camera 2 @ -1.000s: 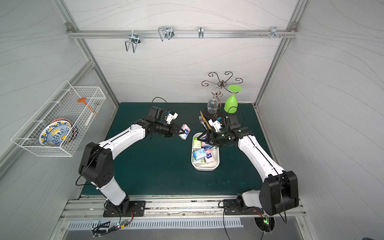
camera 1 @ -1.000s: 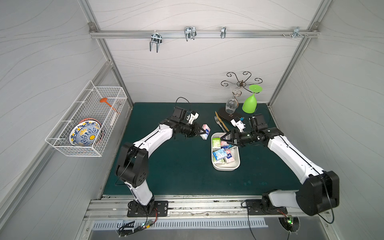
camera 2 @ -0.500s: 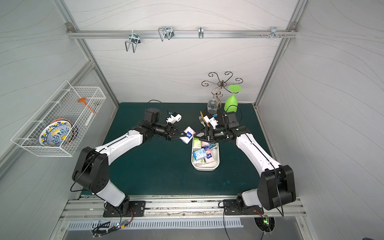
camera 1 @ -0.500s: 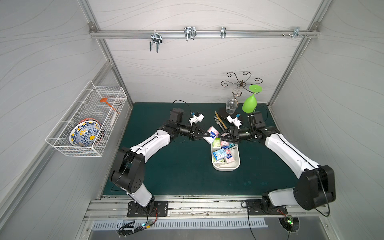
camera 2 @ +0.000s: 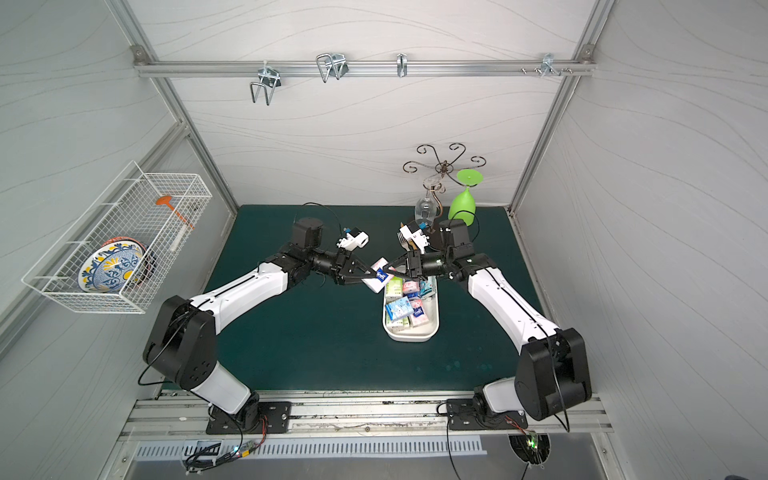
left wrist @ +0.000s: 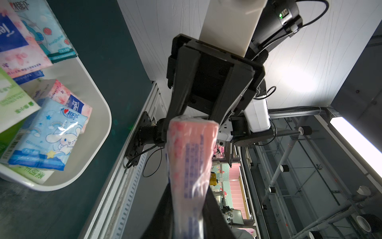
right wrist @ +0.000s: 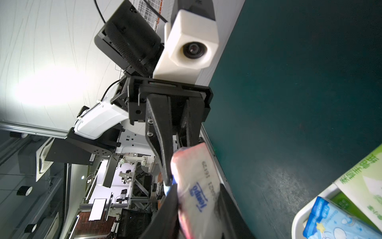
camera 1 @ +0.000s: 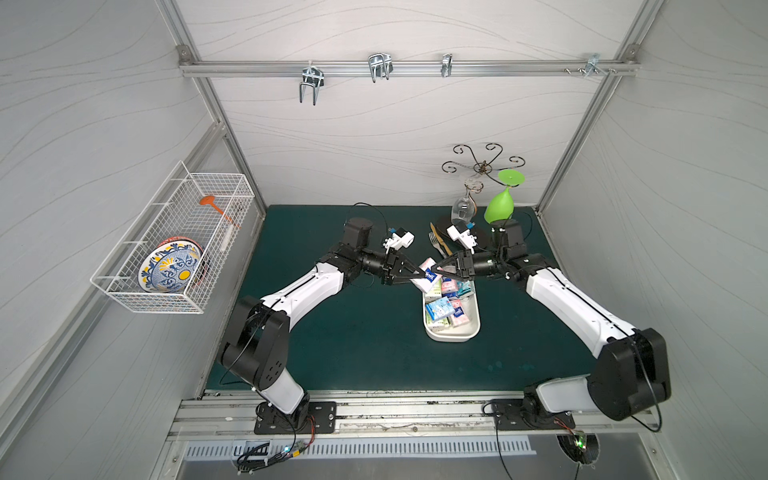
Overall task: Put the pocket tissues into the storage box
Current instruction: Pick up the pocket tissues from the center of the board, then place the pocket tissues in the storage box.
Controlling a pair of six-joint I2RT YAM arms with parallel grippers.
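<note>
The green table [camera 1: 353,353] carries the white box [camera 1: 453,336] toward 3 o'clock from its middle. The box is already heaped with tissue packs [camera 1: 446,307], some lying slantwise on others. One pink pack [camera 1: 428,277] is in the air over the box's rim at its 11 o'clock corner, only partly above the inside. The left gripper [camera 1: 420,275] reaches in from 9 o'clock and is clamped on one end of it. The right gripper [camera 1: 437,269] reaches in from 3 o'clock. In the wrist views its fingers press both flat faces of the other end, so both seem to be grasping the same pack.

That double hold is the main hazard. If either arm pulls away before the other lets go, the soft wrapper could stretch, tear or slip out askew. If both let go together, the pack would likely land on the rim and tip onto the table toward 9 o'clock. Even dropped well, it may slide off the heap, since bare floor shows only at the 6 o'clock end. A wide swing by the right arm could also brush the fork [camera 1: 435,241] at the box's 12 o'clock, or the green glass [camera 1: 498,205] hanging beyond.
</note>
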